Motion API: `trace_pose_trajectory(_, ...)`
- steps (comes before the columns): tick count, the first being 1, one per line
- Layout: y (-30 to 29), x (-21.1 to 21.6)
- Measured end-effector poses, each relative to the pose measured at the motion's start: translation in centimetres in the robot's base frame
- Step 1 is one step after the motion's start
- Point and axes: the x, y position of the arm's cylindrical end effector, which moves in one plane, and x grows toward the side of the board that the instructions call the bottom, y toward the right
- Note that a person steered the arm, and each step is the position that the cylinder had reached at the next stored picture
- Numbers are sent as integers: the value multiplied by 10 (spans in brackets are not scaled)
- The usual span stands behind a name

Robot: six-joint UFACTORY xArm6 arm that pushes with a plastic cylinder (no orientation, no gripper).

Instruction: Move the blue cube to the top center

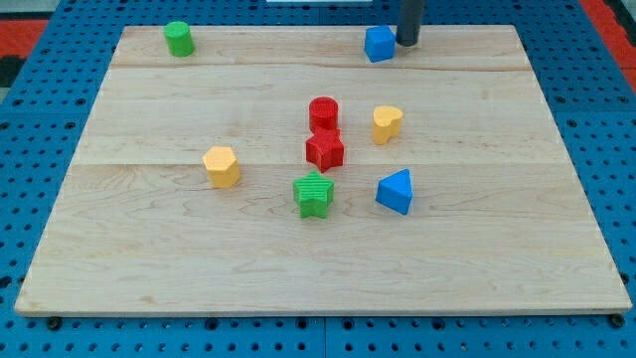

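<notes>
Blue cube [379, 44] sits at the desk's [298, 259] top edge, right of center. My tip [408, 42] touches its right side; no pincer shows. Bare wood stretches left toward the green cylinder [179, 39].

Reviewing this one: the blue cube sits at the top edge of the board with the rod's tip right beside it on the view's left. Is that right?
Not quite. The camera view shows my tip on the view's right of the blue cube, not its left. The rest holds: the cube sits near the board's top edge, with the tip close beside it.
</notes>
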Motion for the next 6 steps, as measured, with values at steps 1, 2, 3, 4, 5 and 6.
trace_pose_trajectory(1,-22,0)
trace_pose_trajectory(2,-36,9)
trace_pose_trajectory(3,-60,23)
trace_pose_trajectory(4,-77,29)
trace_pose_trajectory(5,-106,22)
trace_pose_trajectory(6,-120,3)
